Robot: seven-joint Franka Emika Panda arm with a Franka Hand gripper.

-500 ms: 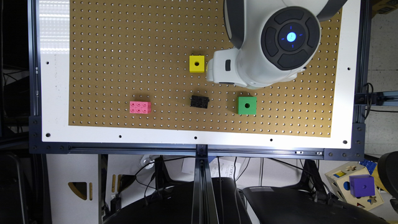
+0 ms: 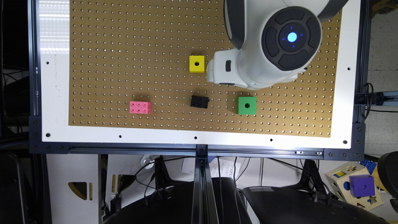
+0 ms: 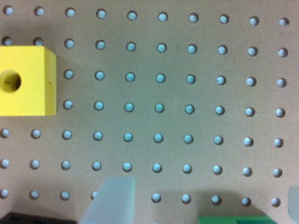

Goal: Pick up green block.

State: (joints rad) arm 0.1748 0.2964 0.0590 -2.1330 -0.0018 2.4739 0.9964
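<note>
The claw (image 3: 201, 205) hangs above the brown pegboard (image 2: 124, 46) with its fingers spread wide apart; one pale fingertip (image 3: 111, 200) shows clearly in the wrist view, the other only as a sliver at the picture's edge, and nothing shows between them but bare board, holes and the green block's edge. In the exterior view the claw appears as a white part (image 2: 222, 70) under the arm's large round wrist.

The green block (image 2: 247, 105) rests on the board just below that white part in the exterior view, a little toward the exterior view's right, apart from the claw and untouched. Its top face shows one round dark hole. In the wrist view only a strip of its green edge (image 3: 233, 220) shows, lying between the two fingers.

A yellow block (image 2: 197, 63) with a hole sits just beside the white part, on the exterior view's left. A small black brick (image 2: 199, 101) lies between the green block and a pink brick (image 2: 140, 107), which is farther toward the exterior view's left.
</note>
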